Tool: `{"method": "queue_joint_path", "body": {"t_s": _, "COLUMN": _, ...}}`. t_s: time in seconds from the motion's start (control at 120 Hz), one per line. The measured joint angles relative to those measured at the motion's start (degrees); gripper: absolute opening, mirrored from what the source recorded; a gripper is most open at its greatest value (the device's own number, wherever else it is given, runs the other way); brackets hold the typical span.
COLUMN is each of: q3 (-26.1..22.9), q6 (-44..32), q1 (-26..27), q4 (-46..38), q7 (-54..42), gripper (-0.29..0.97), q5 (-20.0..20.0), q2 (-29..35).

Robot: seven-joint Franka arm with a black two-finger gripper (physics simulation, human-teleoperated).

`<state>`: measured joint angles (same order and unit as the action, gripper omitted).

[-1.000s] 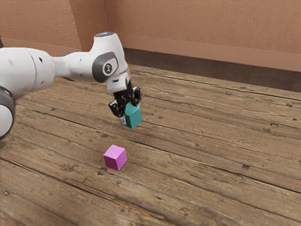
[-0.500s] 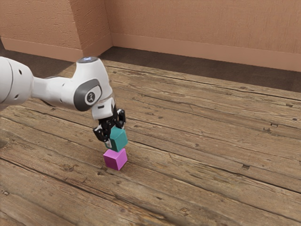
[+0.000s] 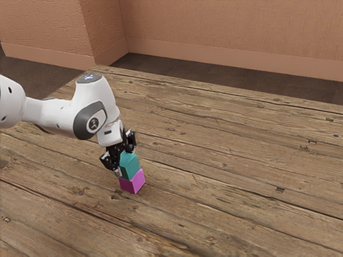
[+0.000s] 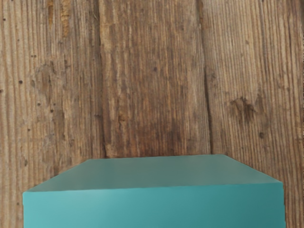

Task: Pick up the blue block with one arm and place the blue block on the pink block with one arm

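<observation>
Wooden tabletop [image 3: 241, 160] is bearing the pink block [image 3: 133, 184]. Gripping the blue block [image 3: 129, 164], the hand [image 3: 119, 161] is holding it directly atop the pink block, seemingly touching.

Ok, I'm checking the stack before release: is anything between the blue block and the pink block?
Nothing visible. The blue block, held in the jaws, sits directly over the pink block, apparently touching its top.

blocks=2 | blue block [image 3: 129, 164] x1, lower-left of centre | pink block [image 3: 132, 183] x1, just below it | white robot arm [image 3: 64, 115] x1, frame left | black gripper [image 3: 122, 155] x1 | wooden plank table [image 3: 241, 160] x1
</observation>
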<state>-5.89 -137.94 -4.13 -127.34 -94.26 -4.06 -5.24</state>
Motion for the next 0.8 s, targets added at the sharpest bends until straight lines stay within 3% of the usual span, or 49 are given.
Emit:
{"method": "queue_joint_path", "body": {"t_s": 0.233, "q3": 0.02, "q6": -0.39, "q1": -0.29, "q4": 1.95, "q7": 1.03, "gripper": 0.38, "q5": 0.13, "q2": -2.36}}
{"method": "queue_joint_path", "body": {"t_s": 0.533, "q3": 0.03, "q6": -0.06, "q1": -1.69, "q4": 2.25, "q7": 1.66, "gripper": 0.59, "q5": 0.04, "q2": -2.29}}
{"method": "queue_joint_path", "body": {"t_s": 0.683, "q3": 0.03, "q6": 2.35, "q1": -2.75, "q4": 2.28, "q7": 1.89, "gripper": 0.64, "q5": 0.04, "q2": 3.82}}
{"method": "queue_joint_path", "body": {"t_s": 0.8, "q3": -0.41, "q6": 10.10, "q1": -4.17, "q4": 7.12, "q7": 2.48, "gripper": 0.66, "q5": 0.11, "q2": 8.92}}
